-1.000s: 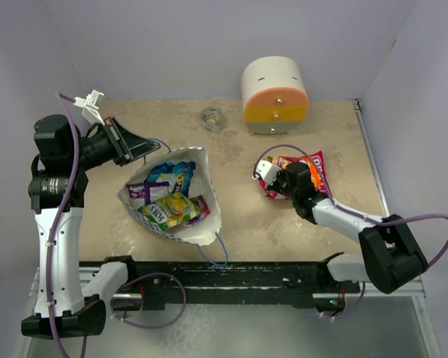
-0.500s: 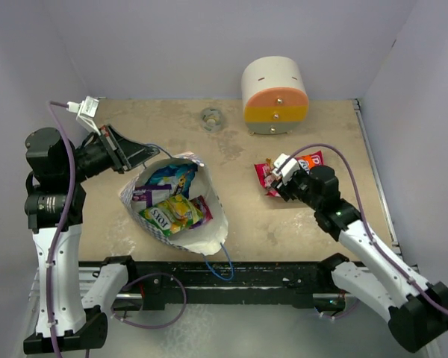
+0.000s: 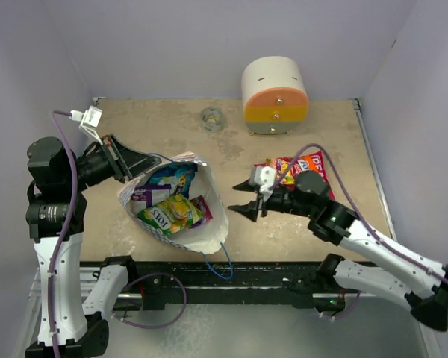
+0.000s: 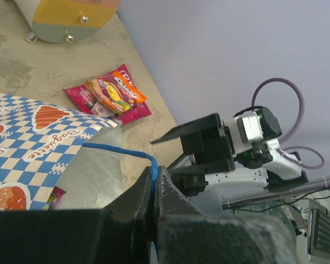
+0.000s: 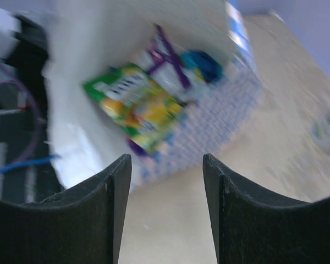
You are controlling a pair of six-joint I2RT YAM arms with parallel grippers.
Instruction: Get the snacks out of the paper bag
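Note:
The paper bag (image 3: 206,230) lies open on the left part of the table, checkered outside and cream inside. Inside it are a yellow-green packet (image 3: 168,212), a blue one (image 3: 170,176), a purple one (image 3: 141,193) and a pink one (image 3: 201,208). My left gripper (image 3: 140,158) is shut on the bag's blue cord handle (image 4: 121,149) at its far-left rim. My right gripper (image 3: 239,200) is open and empty, just right of the bag, pointing at it. In the right wrist view, blurred, the bag (image 5: 214,126) and the yellow-green packet (image 5: 137,107) lie beyond the fingers. Red and orange snacks (image 3: 308,168) lie on the table behind the right arm.
A rounded cream-orange-yellow drawer box (image 3: 275,95) stands at the back right. A small round ring-like object (image 3: 210,118) lies at the back centre. The bag's second blue handle (image 3: 218,257) hangs near the front rail. Walls close in the left, back and right.
My right gripper has left the red and orange packets and swung left toward the bag, open and empty. My left gripper has shifted slightly, still holding the handle.

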